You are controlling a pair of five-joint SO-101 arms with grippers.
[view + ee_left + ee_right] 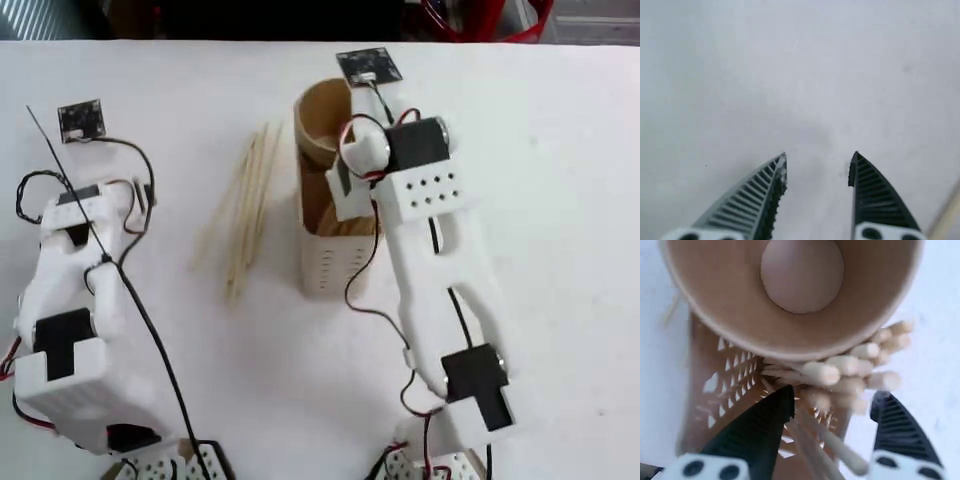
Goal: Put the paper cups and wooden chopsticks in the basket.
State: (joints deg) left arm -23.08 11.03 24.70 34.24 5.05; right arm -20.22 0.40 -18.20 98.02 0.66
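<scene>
A brown paper cup (322, 118) sits in the far end of the beige basket (325, 268). In the right wrist view the cup (800, 290) sits next to several wooden chopsticks (850, 371) that lie inside the perforated basket (720, 382). My right gripper (832, 405) hangs open just above those chopsticks, in front of the cup; from above it is over the basket's middle (347, 195). More loose chopsticks (245, 210) lie fanned on the table left of the basket. My left gripper (819, 157) is open over bare white table, holding nothing.
The left arm (70, 300) is folded back at the table's left side, its cables trailing to the front edge. The right arm (440, 270) stretches over the table's right half. A tan strip (949, 215) shows at the left wrist view's edge.
</scene>
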